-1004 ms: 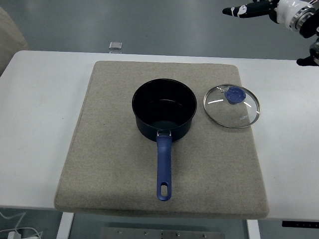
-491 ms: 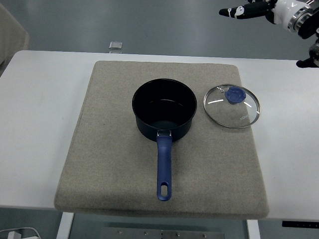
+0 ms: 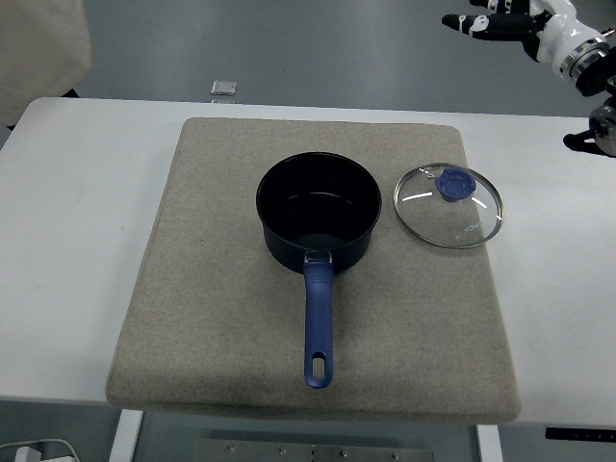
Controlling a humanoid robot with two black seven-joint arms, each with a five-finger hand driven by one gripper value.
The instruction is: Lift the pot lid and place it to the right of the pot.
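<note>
A dark blue pot [image 3: 319, 209] with a long blue handle pointing toward me stands open in the middle of a grey mat [image 3: 231, 318]. A glass lid [image 3: 449, 204] with a blue knob lies flat on the mat just to the right of the pot. My right hand [image 3: 500, 21] is raised at the top right corner, far above and behind the lid, with fingers stretched out and holding nothing. My left arm is not in view.
The mat lies on a white table [image 3: 77, 241]. A small grey square object [image 3: 223, 88] sits at the table's far edge. A beige shape [image 3: 38, 48] shows at the top left corner.
My right hand has drifted a little to the right. The beige shape at the top left has come further into view. The pot and lid have not moved.
</note>
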